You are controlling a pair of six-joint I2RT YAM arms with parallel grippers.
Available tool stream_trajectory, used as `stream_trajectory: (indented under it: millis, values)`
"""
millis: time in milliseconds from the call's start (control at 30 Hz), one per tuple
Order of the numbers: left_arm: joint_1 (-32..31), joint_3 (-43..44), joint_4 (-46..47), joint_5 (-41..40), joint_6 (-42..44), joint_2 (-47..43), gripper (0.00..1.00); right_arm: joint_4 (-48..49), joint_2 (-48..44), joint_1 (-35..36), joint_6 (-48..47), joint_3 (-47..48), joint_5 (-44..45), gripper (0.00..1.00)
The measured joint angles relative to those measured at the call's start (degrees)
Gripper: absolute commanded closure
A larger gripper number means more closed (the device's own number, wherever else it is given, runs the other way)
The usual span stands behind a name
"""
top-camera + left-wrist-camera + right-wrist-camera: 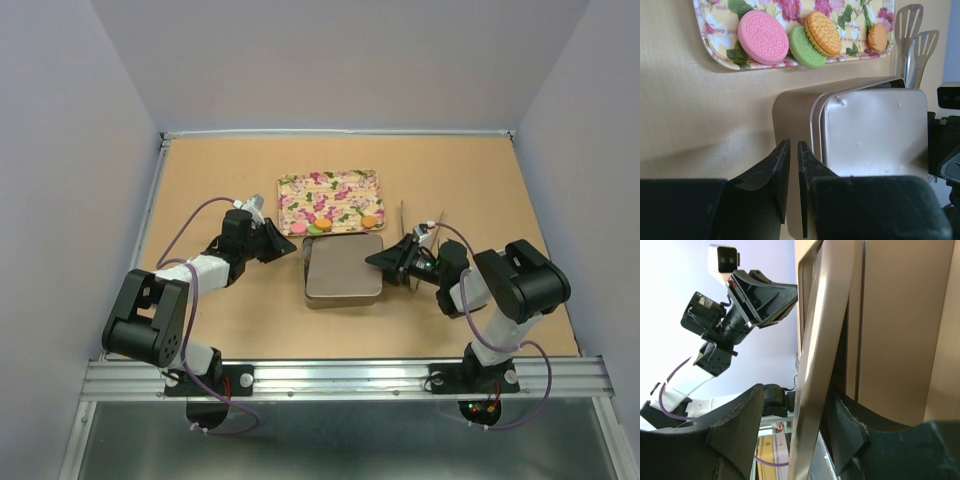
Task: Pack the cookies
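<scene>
The left gripper (pixel 793 145) sits closest, its jaws almost pressed together and empty, just beside the metal tin (pixel 870 130), whose face is bare metal. The right gripper (pixel 796 405) stands spread astride an edge of the tin. Beyond, the floral tray (pixel 715 47) holds the cookies (pixel 823 33). They are embossed sandwich rounds: one pink, one green and two orange, with one orange leaning on the green.

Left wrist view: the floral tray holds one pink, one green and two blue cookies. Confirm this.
Not blue: the left wrist view shows two orange cookies on the floral tray, with the pink cookie and the green cookie.
</scene>
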Motion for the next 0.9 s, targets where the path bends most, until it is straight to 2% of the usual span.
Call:
stream_trajectory:
  millis: [167, 233, 367, 467, 667, 900]
  values:
    - [0.00, -0.13, -0.04, -0.31, 0.00, 0.00, 0.77, -3.87, -4.07, -0.11, -2.97, -0.85, -0.13, 0.41]
    - [-0.02, -0.13, -0.02, -0.39, 0.00, 0.00, 0.77, -10.69, -8.04, -0.15, -6.47, -0.26, 0.39, 0.38]
    - [-0.04, -0.13, -0.02, -0.61, 0.00, 0.00, 0.77, -31.15, -17.27, -0.15, -17.11, 5.01, 3.89, 0.36]
    - [-0.04, -0.13, -0.02, -0.59, 0.00, 0.00, 0.78, -43.25, -19.91, -0.15, -24.26, 10.40, 6.51, 0.36]
    - [-0.04, -0.13, -0.02, -0.61, 0.00, 0.09, 0.77, -54.58, -19.41, -0.15, -30.53, 12.79, 9.53, 0.37]
    - [-0.04, -0.13, -0.09, -0.70, 0.04, 0.09, 0.78, -62.38, -18.84, -0.15, -34.49, 12.79, 10.95, 0.37]
